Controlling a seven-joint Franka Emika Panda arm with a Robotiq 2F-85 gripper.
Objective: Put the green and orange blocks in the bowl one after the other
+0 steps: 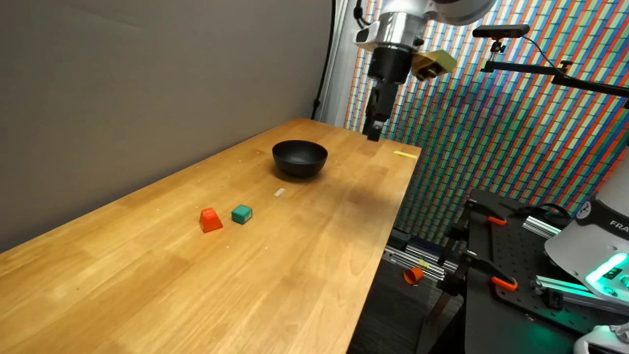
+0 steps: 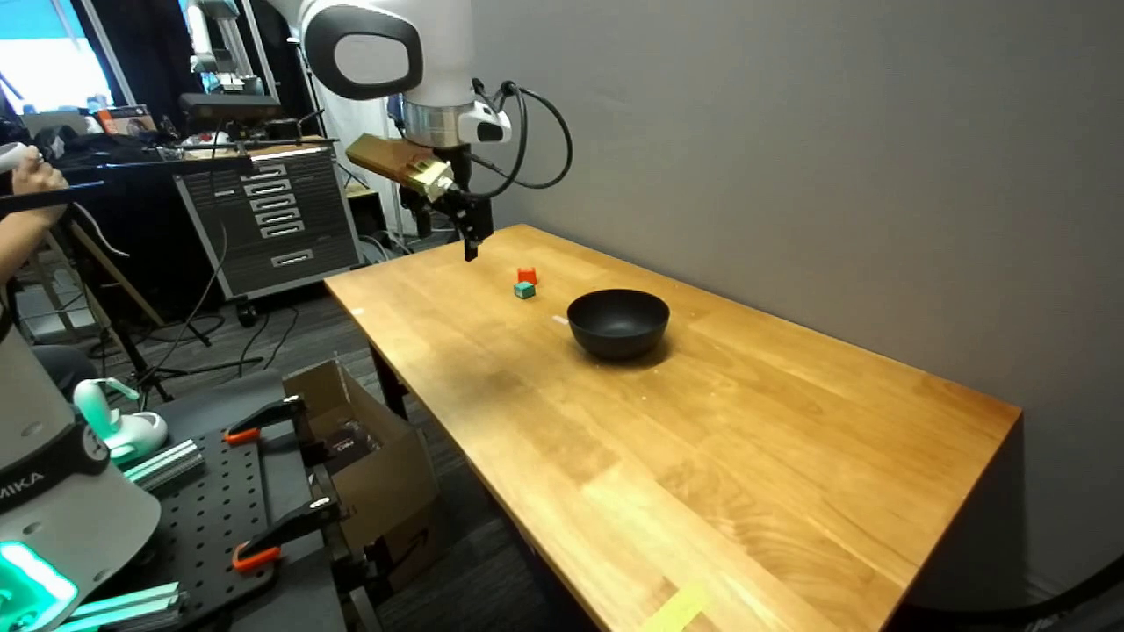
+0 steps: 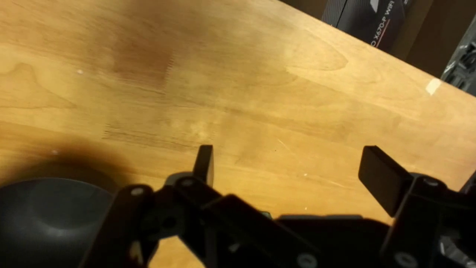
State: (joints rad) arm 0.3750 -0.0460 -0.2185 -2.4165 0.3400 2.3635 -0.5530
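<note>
Wooden counter (image 1: 295, 280) along a grey wall (image 1: 147, 98); in an exterior view, a multicoloured striped backdrop (image 1: 491, 147) stands at far right, and the green block (image 1: 242, 214), with the orange trapezoidal block (image 1: 210, 221) just left, lies left of and nearer than the black bowl (image 1: 300, 164). Tool (image 3: 288, 163), spread wide, above the counter.

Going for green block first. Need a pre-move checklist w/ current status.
1. Gripper open, holding nothing: ok, jaws stand apart in the wrist view.
2. Green block resting on the table: ok.
3. Orange block not touching the green one: ok, a gap shows in an exterior view.
4. Bowl upright: ok in both exterior views.
5. Jaws lined up over the green block: not ok, no block lies between them in the wrist view.
6. Enough gripper clearance between the blocks: cannot tell.
</note>
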